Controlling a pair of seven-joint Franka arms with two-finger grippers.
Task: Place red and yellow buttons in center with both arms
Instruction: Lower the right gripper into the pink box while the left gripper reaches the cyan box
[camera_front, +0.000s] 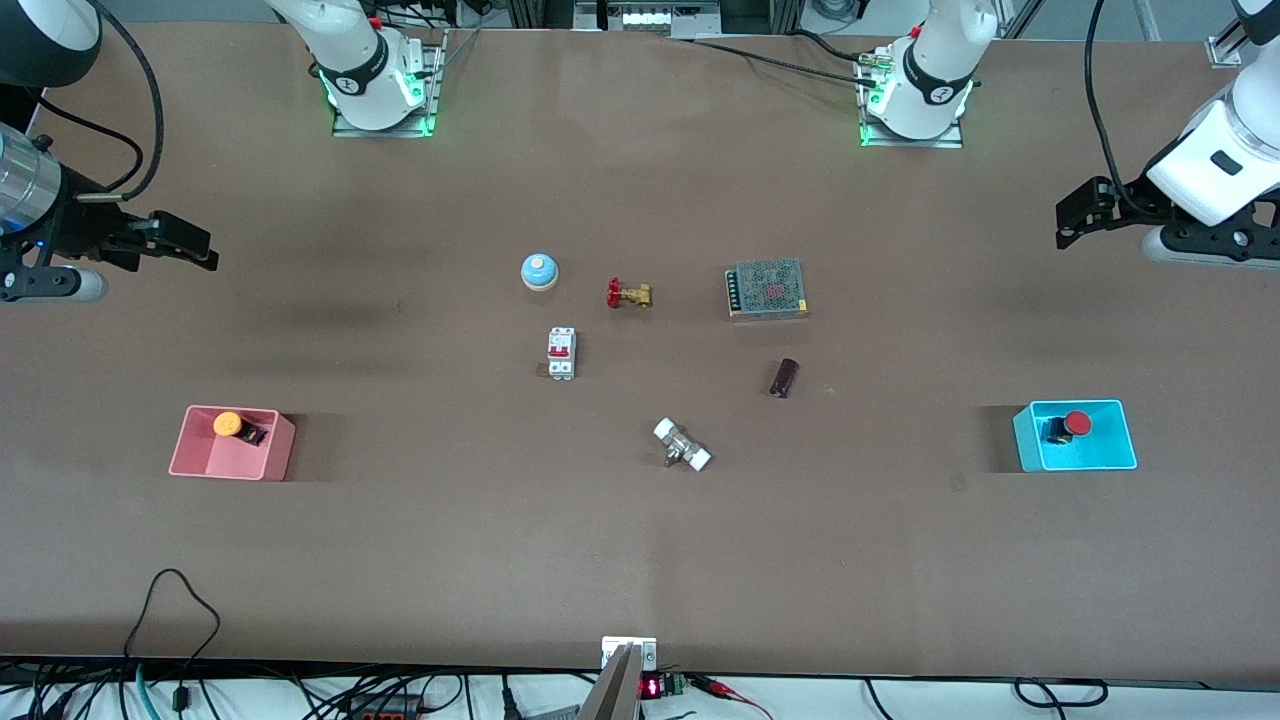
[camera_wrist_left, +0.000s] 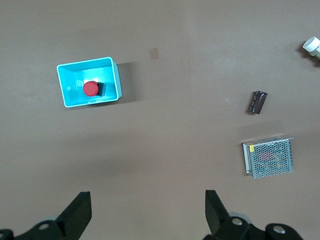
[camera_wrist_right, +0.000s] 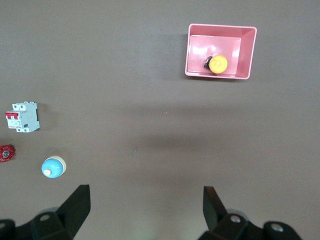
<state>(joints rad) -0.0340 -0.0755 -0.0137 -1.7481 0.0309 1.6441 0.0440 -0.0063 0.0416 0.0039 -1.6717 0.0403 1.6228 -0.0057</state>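
The yellow button (camera_front: 228, 424) lies in a pink bin (camera_front: 232, 460) toward the right arm's end of the table; it also shows in the right wrist view (camera_wrist_right: 218, 64). The red button (camera_front: 1076, 423) lies in a cyan bin (camera_front: 1075, 465) toward the left arm's end; it also shows in the left wrist view (camera_wrist_left: 90, 88). My right gripper (camera_front: 205, 250) hangs open and empty over bare table. My left gripper (camera_front: 1065, 225) hangs open and empty over bare table. The brown table centre (camera_front: 650, 370) holds several things.
Around the centre lie a blue bell (camera_front: 539, 271), a brass valve with a red handle (camera_front: 628, 294), a white circuit breaker (camera_front: 561, 353), a mesh-covered metal box (camera_front: 767, 289), a dark cylinder (camera_front: 784, 378) and a white-ended fitting (camera_front: 682, 445).
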